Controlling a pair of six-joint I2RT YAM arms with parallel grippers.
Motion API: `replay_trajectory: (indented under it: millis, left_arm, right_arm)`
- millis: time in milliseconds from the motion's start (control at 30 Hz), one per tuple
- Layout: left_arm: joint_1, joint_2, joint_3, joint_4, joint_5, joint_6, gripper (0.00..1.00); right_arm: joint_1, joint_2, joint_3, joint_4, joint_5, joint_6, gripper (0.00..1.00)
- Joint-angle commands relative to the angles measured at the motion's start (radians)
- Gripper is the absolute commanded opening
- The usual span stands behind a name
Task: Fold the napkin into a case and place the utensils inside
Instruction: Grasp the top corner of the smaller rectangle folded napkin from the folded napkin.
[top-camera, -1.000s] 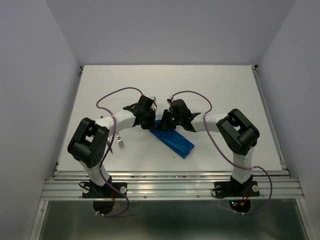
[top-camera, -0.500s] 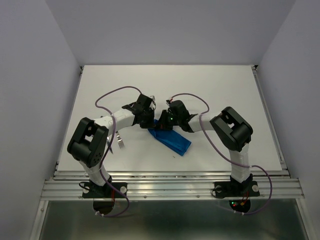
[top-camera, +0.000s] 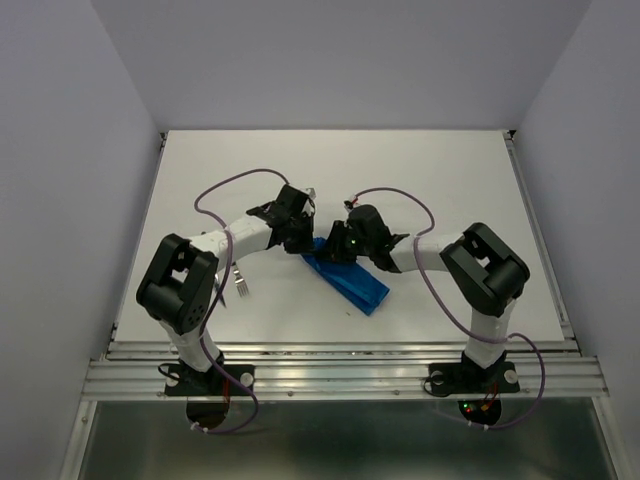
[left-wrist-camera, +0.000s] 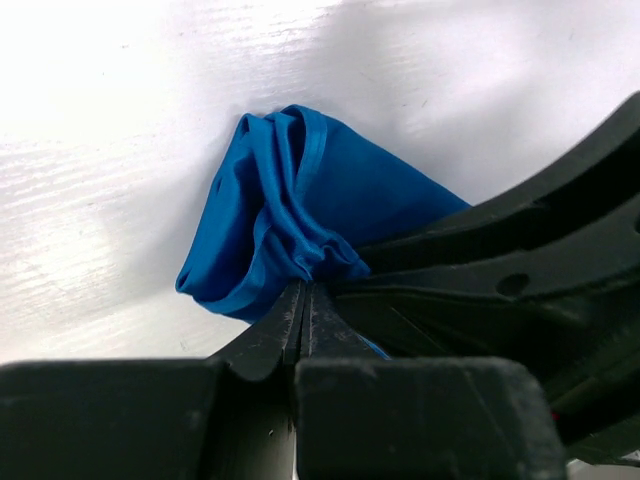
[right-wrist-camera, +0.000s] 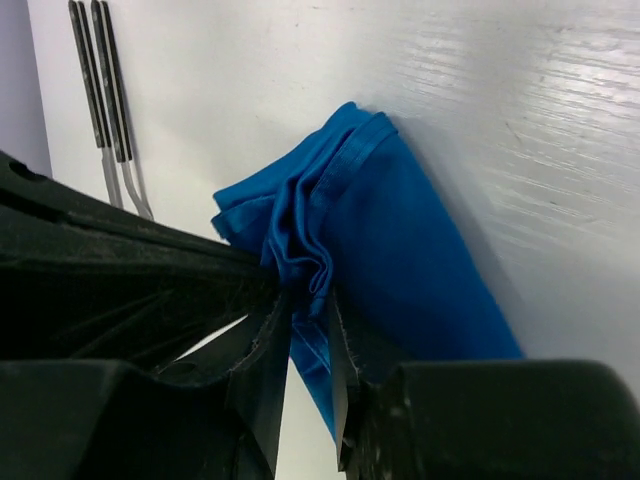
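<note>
White board with a faint grain makes up the table (top-camera: 430, 180), which is shut in on three sides by plain pale grey-lilac walls (top-camera: 330, 60). A blue napkin (top-camera: 352, 285) lies near the middle of this surface, folded into a narrow strip that runs slantwise. Its far end is bunched into creases and its near end is flat.

The left gripper (left-wrist-camera: 305, 292) is at the bunched end of the napkin, clenched on a gathered fold of the cloth with its fingers pressed together. The right gripper (right-wrist-camera: 310, 315) is at that same end, just beside the left one. Its fingers stand a little apart with a hanging fold of cloth between them, and the cloth is not pinched tight.

The utensils (top-camera: 240, 285) lie side by side on the bare board to the left of the napkin, well apart from it and partly under the left arm. A ribbed metal rail (top-camera: 340, 375) runs along the table edge nearer than the napkin and carries both arm bases. Purple cables (top-camera: 235, 185) loop above each arm on either side of the napkin.
</note>
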Motion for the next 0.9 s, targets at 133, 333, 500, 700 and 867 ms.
replay_trajectory:
  millis: [133,333,500,700,867]
  left_arm:
    - [-0.028,0.035,0.08,0.051,0.061,0.024,0.0]
    - [-0.039,0.075,0.106,0.06,0.086,0.03,0.0]
    - [-0.041,0.086,0.129,0.06,0.095,0.035,0.0]
    - [-0.042,0.087,0.138,0.058,0.101,0.04,0.0]
    - [-0.042,0.086,0.134,0.057,0.1,0.041,0.0]
  right_arm:
    - [0.017,-0.166,-0.028,-0.061,0.099,-0.056,0.31]
    - [0.017,-0.242,-0.081,-0.073,0.163,-0.05,0.35]
    - [0.017,-0.321,-0.135,-0.087,0.24,-0.048,0.38]
    - [0.017,-0.323,-0.138,-0.095,0.257,-0.05,0.37]
    - [0.007,-0.349,-0.16,-0.092,0.297,-0.024,0.24]
